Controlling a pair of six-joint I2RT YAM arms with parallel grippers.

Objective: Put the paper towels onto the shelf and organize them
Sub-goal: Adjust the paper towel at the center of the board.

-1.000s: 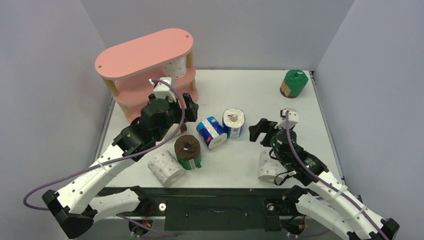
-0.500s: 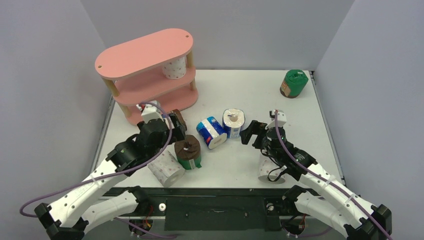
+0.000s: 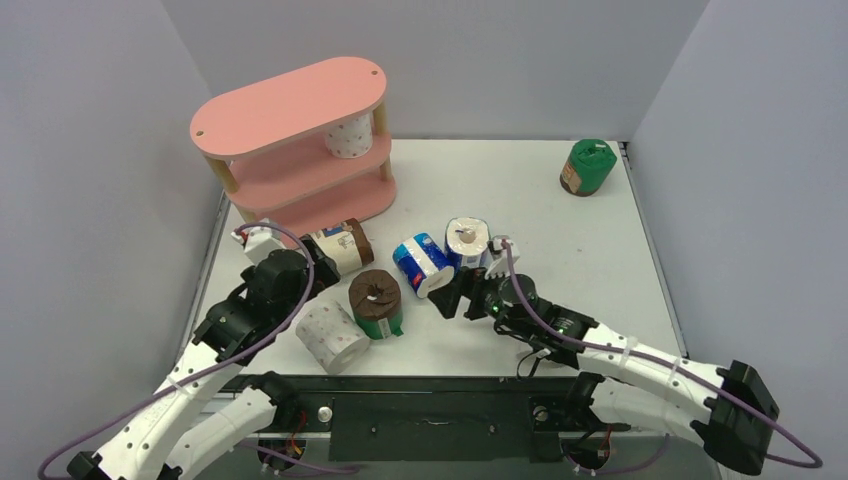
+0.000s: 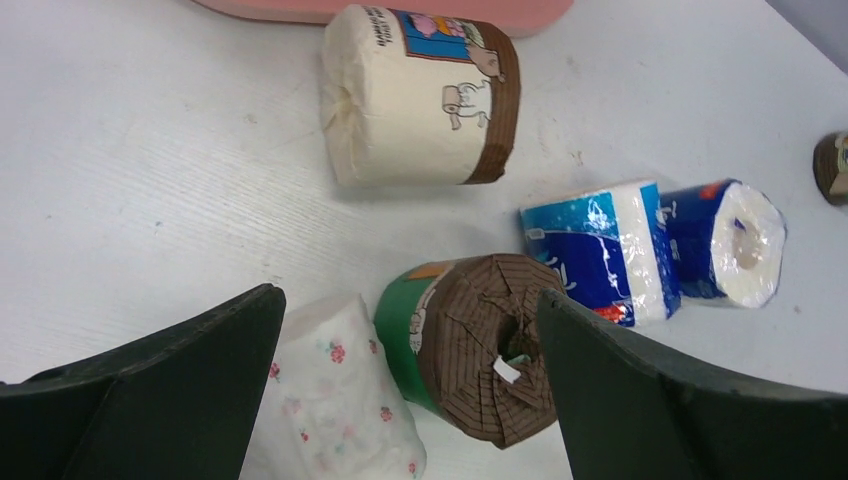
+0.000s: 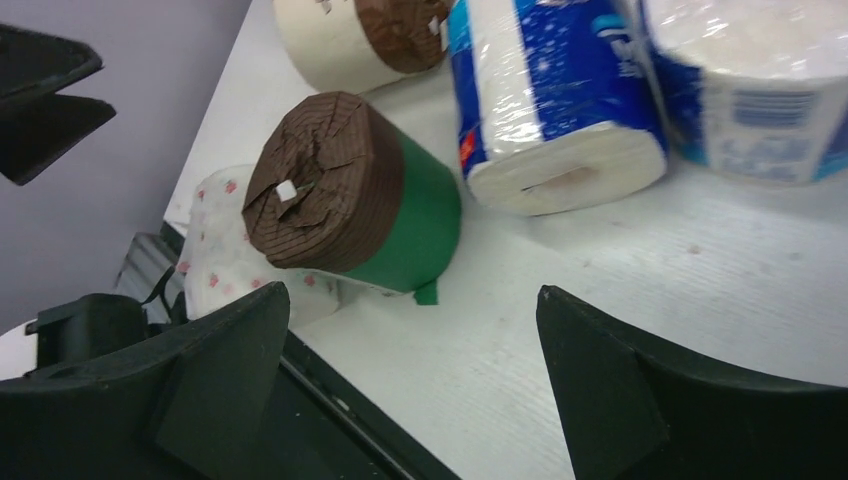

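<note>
Left end effector (image 4: 405, 300): jaws spread wide, nothing held; well above the near left of the tabletop (image 3: 560, 250), aimed across the cluster of rolls.
Right end effector (image 5: 412, 292): jaws spread wide, empty; well above the middle of the tabletop, pointed left at the cluster, just beside the lying blue roll.
Dotted roll (image 3: 333, 335): white with pink dots, on its side close to the near edge, touching the green-and-brown roll.
Green-and-brown roll (image 3: 376, 302): green wrap, upright, pleated brown end facing up; in the middle of the cluster.
Lying blue roll (image 3: 422, 264): blue-and-white wrap, on its side, just beyond the green-and-brown roll, up against the standing blue roll.
Standing blue roll (image 3: 468, 243): same wrap, upright, core hole on top.
Beige roll (image 3: 338, 247): on its side, brown band at one end, just in front of the shelf's bottom board.
Shelf (image 3: 290, 105): pink, three oval boards on pale wooden posts, far left of the tabletop.
Shelved dotted roll (image 3: 349, 136): upright on the middle board, right end, beside a post.
Far green roll (image 3: 587, 166): upright near the far right corner, well apart from the rest.
</note>
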